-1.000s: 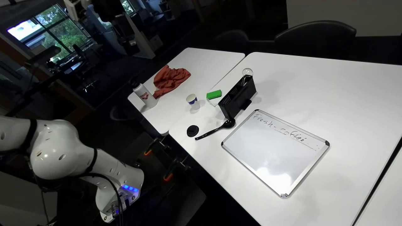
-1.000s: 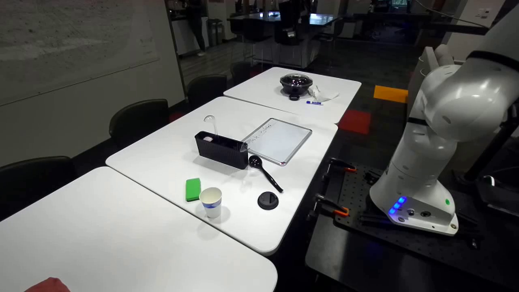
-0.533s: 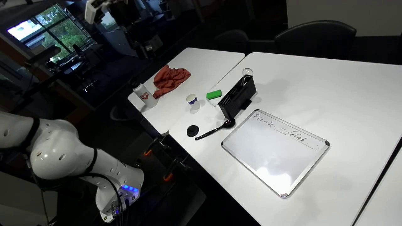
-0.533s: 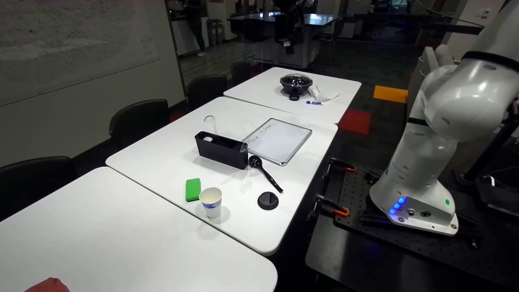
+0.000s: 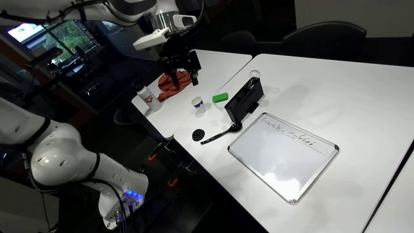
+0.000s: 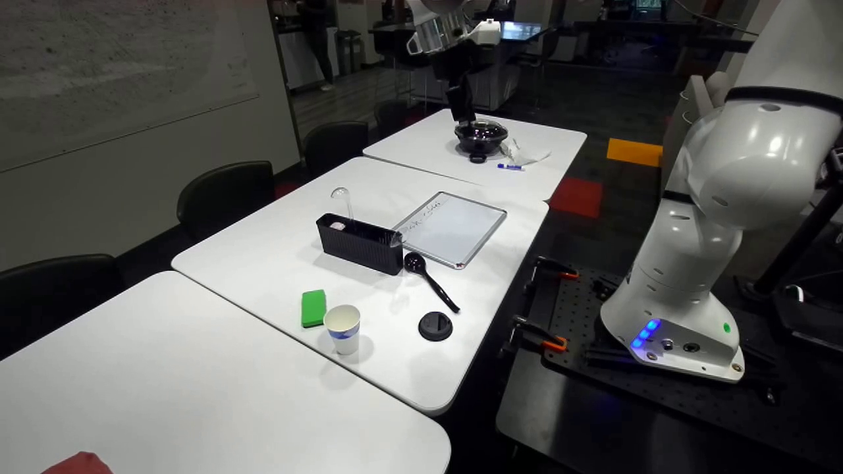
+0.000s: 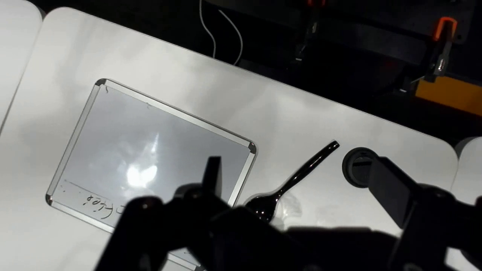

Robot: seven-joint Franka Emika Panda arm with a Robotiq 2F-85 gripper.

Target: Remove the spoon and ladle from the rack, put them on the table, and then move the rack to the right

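The black rack (image 5: 247, 105) stands on the white table (image 5: 355, 94) in both exterior views. From it rises the see-through spoon (image 6: 341, 193), rounded end up. Something clear and faint also shows at the rack's near end. The black ladle (image 6: 435, 286) lies flat on the table, its bowl close to the rack's end. My gripper (image 5: 185, 82) hangs high over the table, jaws wide apart and nothing between them. In the wrist view the ladle (image 7: 305, 172) shows far below, between the fingers; the dark gripper body covers part of its bowl. The rack is hidden there.
A whiteboard (image 5: 284, 158) lies beside the ladle. Near the rack are a green box (image 5: 220, 97), a paper cup (image 6: 343, 328) and a black lid (image 6: 435, 326). Farther off are a red cloth (image 5: 171, 87), a bottle (image 5: 150, 99) and a black bowl (image 6: 481, 136). Clamps (image 6: 556, 267) stand near the table's edge.
The arm has swung further over the table and the gripper has come down, moving rightward in an exterior view. Rack, spoon, ladle and other objects have stayed put.
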